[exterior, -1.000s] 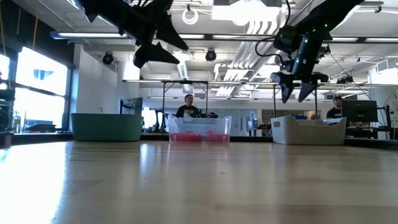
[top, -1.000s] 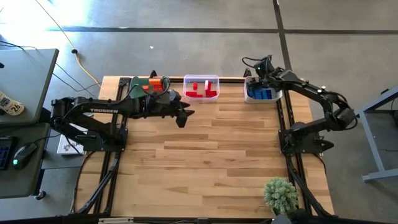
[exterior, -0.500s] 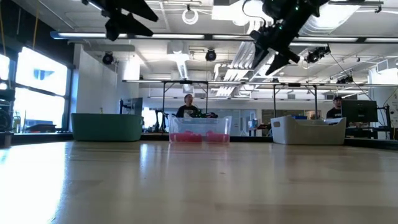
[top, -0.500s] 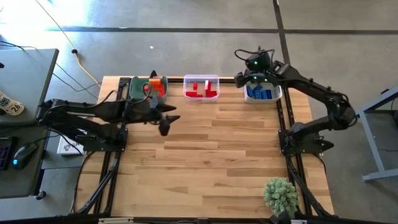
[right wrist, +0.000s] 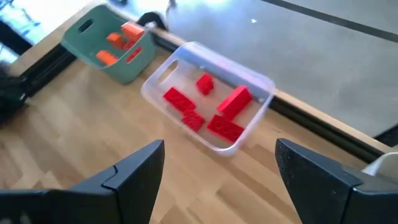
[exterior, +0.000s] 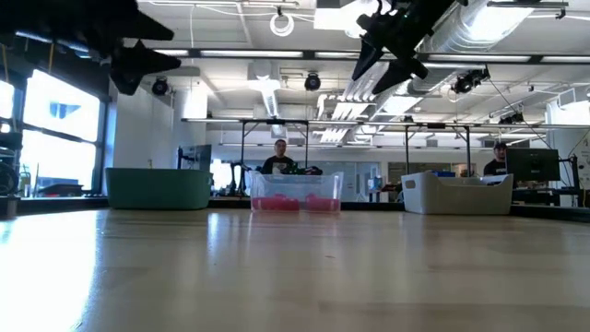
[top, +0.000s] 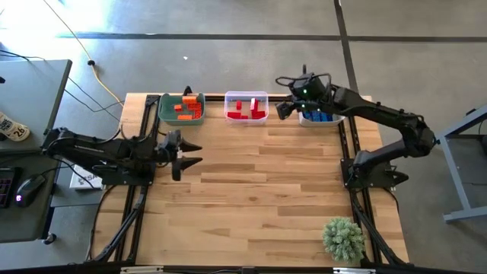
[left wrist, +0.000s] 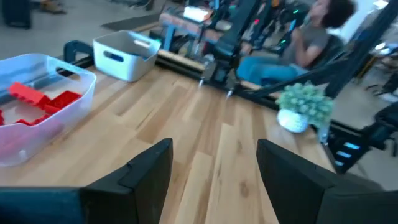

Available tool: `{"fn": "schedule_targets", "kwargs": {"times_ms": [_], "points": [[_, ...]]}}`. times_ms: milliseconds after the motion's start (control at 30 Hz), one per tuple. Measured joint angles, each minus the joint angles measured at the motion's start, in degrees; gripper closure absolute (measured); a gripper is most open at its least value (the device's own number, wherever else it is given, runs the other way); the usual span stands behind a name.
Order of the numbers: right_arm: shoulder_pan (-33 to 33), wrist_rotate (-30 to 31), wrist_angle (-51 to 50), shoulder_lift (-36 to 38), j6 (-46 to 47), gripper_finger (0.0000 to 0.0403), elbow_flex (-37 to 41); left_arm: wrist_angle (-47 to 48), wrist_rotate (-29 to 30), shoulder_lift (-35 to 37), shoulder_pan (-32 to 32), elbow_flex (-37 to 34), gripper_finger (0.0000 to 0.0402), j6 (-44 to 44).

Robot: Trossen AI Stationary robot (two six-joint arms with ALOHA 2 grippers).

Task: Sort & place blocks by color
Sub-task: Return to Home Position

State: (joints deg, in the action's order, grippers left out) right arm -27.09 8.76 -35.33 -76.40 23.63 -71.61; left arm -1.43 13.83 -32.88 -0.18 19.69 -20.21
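Plank-wood tabletop (top: 251, 190), studded red blocks (right wrist: 233, 99) in clear bin (right wrist: 155, 87), left and right jaws wide.

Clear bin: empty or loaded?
Loaded. The clear bin holds several red blocks, all inside its walls in the right wrist view; the high view shows the same red pile in it.

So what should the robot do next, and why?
Probably swing the right tool away from the clear bin, toward its base. It and the left tool are open and empty, and the orange blocks, red blocks and blue blocks already lie sorted by color.
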Motion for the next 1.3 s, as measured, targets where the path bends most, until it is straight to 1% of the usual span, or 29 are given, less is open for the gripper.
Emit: {"fn": "schedule_targets", "kwargs": {"times_ms": [200,267,333,400,567,600,633,800,967,1067,1167,1300], "points": [[2.8,-0.1,-0.1,0.0,-3.0,0.0109,0.0,-1.8,-3.0,10.7,-0.3,-7.7,0.0179,1.9],[2.8,-2.4,-0.2,0.0,-1.5,0.0109,0.0,-1.8,-3.4,13.7,-0.3,-9.9,0.0179,2.4],[2.9,-6.2,-0.2,0.0,3.4,0.0109,0.1,-1.6,-3.4,16.5,-0.3,-11.7,0.0179,2.7],[2.9,-8.1,-0.2,0.0,4.8,0.0109,0.1,-2.2,-3.4,18.7,-0.3,-13.6,0.0179,3.6],[3.8,-7.9,-0.2,0.0,2.1,0.0109,0.1,-3.0,-3.4,22.5,-0.2,-18.7,0.0179,4.6],[3.9,-8.2,-0.2,0.1,1.8,0.0109,0.1,-1.8,-3.3,23.2,-0.2,-19.2,0.0179,4.2],[4.1,-8.7,-0.2,0.2,1.5,0.0109,0.1,-0.6,-3.3,23.4,-0.2,-19.2,0.0179,3.9],[5.0,-9.1,1.8,3.2,-3.2,0.0109,0.2,-1.8,-4.2,23.6,-0.2,-19.0,0.0179,6.6],[5.0,-9.8,3.4,10.7,-11.0,0.0109,0.2,-0.3,-5.8,23.2,-0.2,-19.0,0.0179,7.4],[4.7,-9.7,3.6,17.4,-14.5,0.0109,2.6,-0.3,-5.9,23.2,-0.2,-19.0,0.0179,9.4],[4.6,-8.5,4.8,25.7,-14.5,0.0109,8.3,-0.3,-5.9,23.2,-0.2,-19.0,0.0179,9.8],[5.9,-8.1,12.4,36.6,-13.3,0.0109,19.6,-0.3,-5.9,23.2,-0.2,-19.0,0.0179,9.9]]}}
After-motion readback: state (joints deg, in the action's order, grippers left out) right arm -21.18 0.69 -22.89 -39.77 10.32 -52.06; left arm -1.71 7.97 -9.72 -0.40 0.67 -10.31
